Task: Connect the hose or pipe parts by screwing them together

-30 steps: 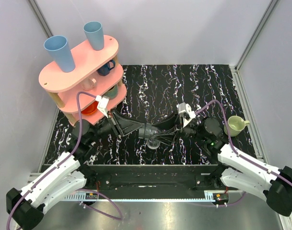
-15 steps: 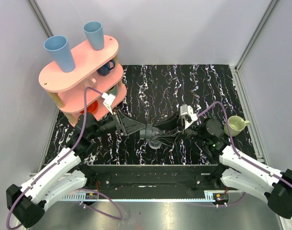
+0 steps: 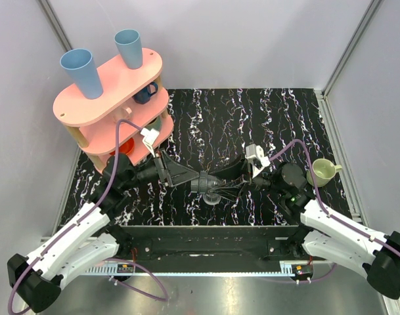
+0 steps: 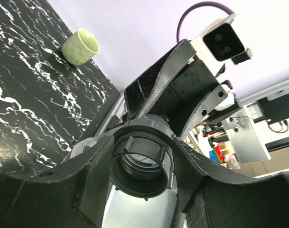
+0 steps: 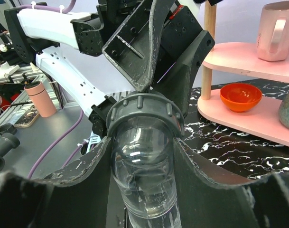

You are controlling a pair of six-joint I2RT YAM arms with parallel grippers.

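- The right gripper (image 5: 142, 145) has its jaws partly closed on a clear curved plastic pipe (image 5: 145, 180). It holds the pipe in the air over the near half of the black marbled tabletop (image 3: 252, 118).
- A dark grey ribbed plastic ring nut (image 5: 143, 110) sits square on the pipe's end, so the parts look joined. How tight the thread is cannot be told, and some turning is likely left.
- The left gripper (image 4: 142, 164) flanks the nut with its jaws about half apart. Whether they press on it, I cannot tell.

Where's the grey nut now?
Top view, table's near centre: the grey nut sits inside the left gripper, on the clear pipe held by the right gripper.
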